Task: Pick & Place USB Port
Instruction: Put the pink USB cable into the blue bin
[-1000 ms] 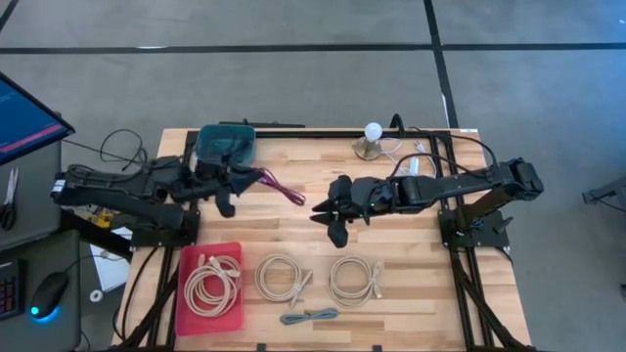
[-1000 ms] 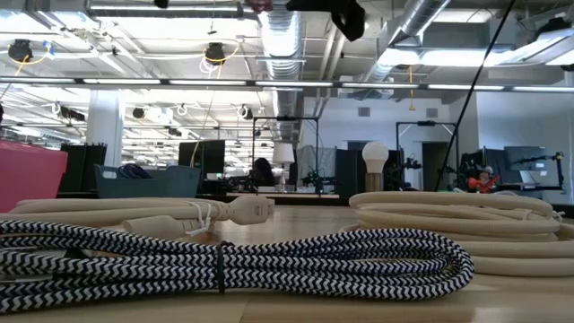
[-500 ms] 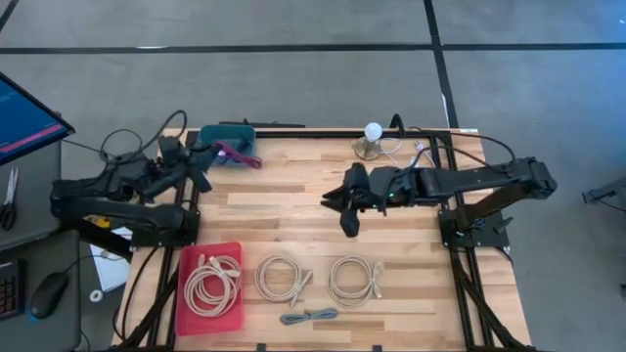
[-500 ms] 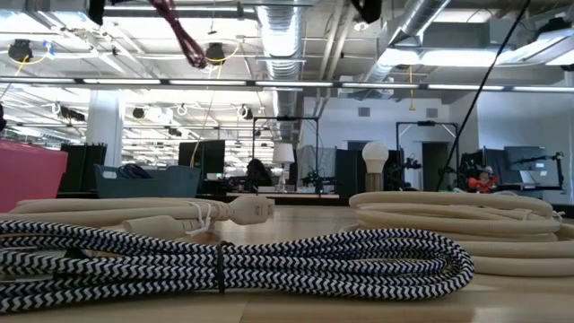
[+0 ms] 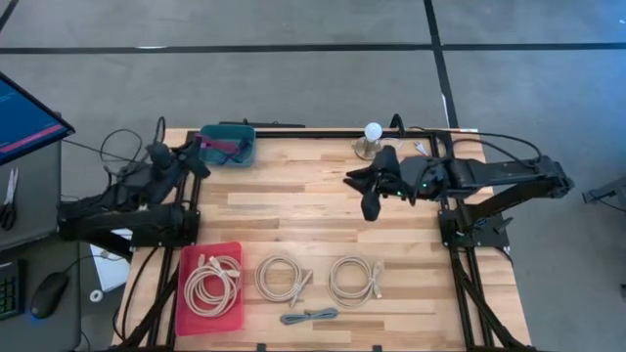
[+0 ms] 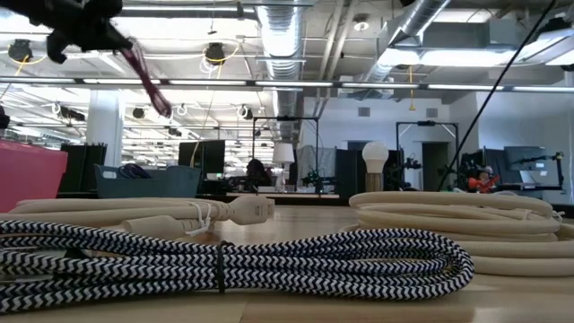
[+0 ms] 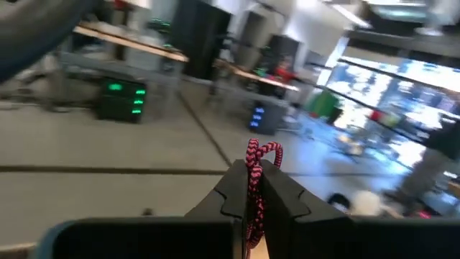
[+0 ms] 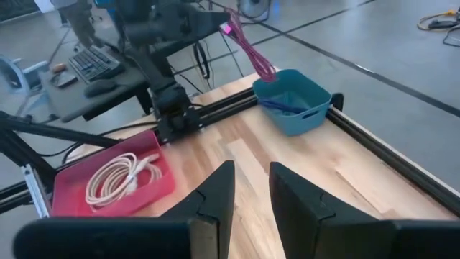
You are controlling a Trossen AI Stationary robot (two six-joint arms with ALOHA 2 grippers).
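A magenta-and-black braided USB cable [image 8: 249, 44] hangs from my left gripper [image 5: 199, 149], which is shut on it at the table's far left corner, well above a teal bin [image 5: 227, 145]. In the low view the cable [image 6: 148, 79] dangles below that gripper [image 6: 90, 27]. The bin [image 8: 300, 108] has a blue cable in it. My right gripper [image 5: 359, 196] hovers over the table's far right part, open, with nothing between its fingers [image 8: 215, 191]. My left gripper pinches the bundled cable between its two fingers [image 7: 237, 188]. A short loop [image 7: 263, 151] sticks out past the fingertips. The rest hangs slack and slanting below the gripper, its lower end [image 8: 267, 72] well above the teal bin's opening, clear of the table.
A red tray [image 5: 231, 305] with a beige coiled cable sits at the near left. Two more beige coils [image 5: 282, 279] [image 5: 354, 281] and a black-and-white braided cable [image 5: 309, 316] lie along the near edge. A lamp bulb [image 5: 372, 135] stands at the far edge.
My left gripper has carried the magenta cable from the table's left side toward the far left corner, and the cable now hangs over the teal bin instead of trailing toward the table's centre. My right gripper has drawn back toward the right edge and risen.
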